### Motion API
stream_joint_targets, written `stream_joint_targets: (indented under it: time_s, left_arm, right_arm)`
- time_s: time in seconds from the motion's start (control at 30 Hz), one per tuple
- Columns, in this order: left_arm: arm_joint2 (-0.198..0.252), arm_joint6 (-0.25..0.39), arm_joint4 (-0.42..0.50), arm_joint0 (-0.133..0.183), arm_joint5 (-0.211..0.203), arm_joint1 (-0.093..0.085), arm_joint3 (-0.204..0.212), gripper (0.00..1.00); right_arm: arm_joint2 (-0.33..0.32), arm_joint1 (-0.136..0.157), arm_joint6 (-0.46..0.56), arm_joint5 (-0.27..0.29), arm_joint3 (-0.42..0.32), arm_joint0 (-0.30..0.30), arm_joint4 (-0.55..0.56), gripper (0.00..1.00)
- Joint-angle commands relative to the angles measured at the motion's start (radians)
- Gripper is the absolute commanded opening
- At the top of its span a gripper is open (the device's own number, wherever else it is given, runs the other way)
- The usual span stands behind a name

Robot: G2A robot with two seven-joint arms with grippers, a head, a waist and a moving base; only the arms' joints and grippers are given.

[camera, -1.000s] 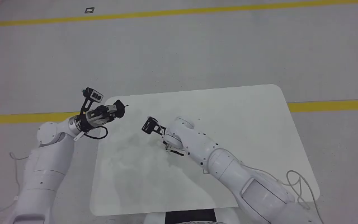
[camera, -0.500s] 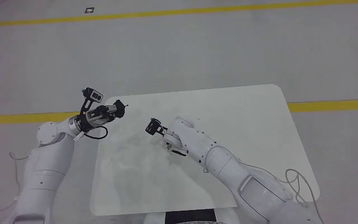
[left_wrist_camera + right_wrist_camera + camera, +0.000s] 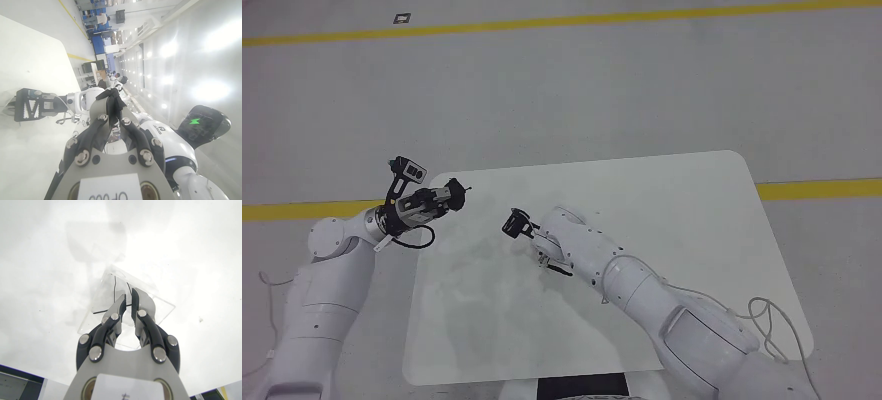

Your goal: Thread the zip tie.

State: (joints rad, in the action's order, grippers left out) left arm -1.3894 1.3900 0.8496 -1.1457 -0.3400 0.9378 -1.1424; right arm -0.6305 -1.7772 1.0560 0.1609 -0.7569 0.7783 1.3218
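Note:
My left gripper (image 3: pixel 454 193) hangs above the table's far left corner, shut on a small black part (image 3: pixel 112 98) whose thin tip (image 3: pixel 468 188) sticks out toward the other arm. My right gripper (image 3: pixel 510 222) is low over the white table (image 3: pixel 692 250), a short way from the left one. Its fingers (image 3: pixel 135 300) stand a narrow gap apart over a clear plastic holder (image 3: pixel 160 303). Thin black zip tie strands (image 3: pixel 114 285) lie in that holder, and one strand crosses the gap between the fingers. From the left wrist view the right gripper (image 3: pixel 11 107) shows side-on near the tabletop.
The table's left edge (image 3: pixel 420 300) runs just under the left arm. A yellow floor line (image 3: pixel 822 188) passes behind the table. Bare tabletop spreads to the right of the right arm.
The right gripper has shifted very slightly over the holder. The left arm has kept still with the black part in its grip.

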Motion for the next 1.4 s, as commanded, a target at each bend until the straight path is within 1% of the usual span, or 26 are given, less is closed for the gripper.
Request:
stream_joint_targets:
  time_s: [0.0,0.13,0.2,0.23,0.37,0.6,0.77,0.8,0.83,0.87,0.9,0.97,1.1,1.2,1.37]
  left_arm:
    - [0.0,0.0,0.0,0.0,0.0,0.0,0.0,0.0]
    - [0.0,0.0,0.0,0.0,0.0,0.0,0.0,0.0]
    - [0.0,0.0,0.0,0.0,0.0,0.0,0.0,0.0]
    - [0.0,0.0,0.0,0.0,0.0,0.0,0.0,0.0]
    - [0.0,0.0,0.0,0.0,0.0,0.0,0.0,0.0]
    - [0.0,0.0,0.0,0.0,0.0,0.0,0.0,0.0]
    - [0.0,0.0,0.0,0.0,0.0,0.0,0.0,0.0]
    - [0.0,0.0,0.0,0.0,0.0,0.0,0.0,0.0]
    - [0.0,0.0,0.0,0.0,0.0,0.0,0.0,0.0]
    - [0.0,0.0,0.0,0.0,0.0,0.0,0.0,0.0]
    - [0.0,0.0,0.0,0.0,0.0,0.0,0.0,0.0]
    - [0.0,0.0,0.0,0.0,0.0,0.0,0.0,0.0]
    - [0.0,0.0,0.0,0.0,0.0,0.0,0.0,0.0]
    - [0.0,0.0,0.0,0.0,0.0,0.0,0.0,0.0]
    - [0.0,0.0,0.0,0.0,0.0,0.0,0.0,0.0]
  right_arm:
    - [0.002,-0.004,-0.001,-0.002,0.011,-0.004,-0.002,0.07]
    - [0.005,-0.012,-0.005,-0.002,0.032,-0.012,-0.007,0.06]
    - [0.005,-0.016,-0.007,-0.001,0.043,-0.016,-0.009,0.01]
    - [0.005,-0.017,-0.008,-0.001,0.047,-0.018,-0.01,0.0]
    - [0.005,-0.022,-0.013,0.0,0.054,-0.023,-0.011,0.0]
    - [0.0,-0.021,0.003,-0.001,0.017,-0.02,0.005,0.0]
    - [-0.013,-0.01,0.011,0.003,-0.016,-0.006,0.025,0.0]
    - [-0.015,-0.008,0.008,0.005,-0.016,-0.004,0.029,0.01]
    - [-0.016,-0.007,0.006,0.007,-0.017,-0.002,0.034,0.18]
    - [-0.016,-0.005,0.002,0.011,-0.018,0.001,0.042,0.24]
    - [-0.015,-0.004,-0.001,0.014,-0.018,0.003,0.047,0.28]
    - [-0.015,-0.002,-0.007,0.025,-0.016,0.007,0.054,0.29]
    - [-0.014,-0.001,-0.017,0.047,-0.01,0.01,0.065,0.26]
    - [-0.017,-0.002,-0.021,0.056,-0.004,0.008,0.062,0.27]
    - [-0.022,-0.005,-0.019,0.065,-0.002,0.003,0.052,0.23]
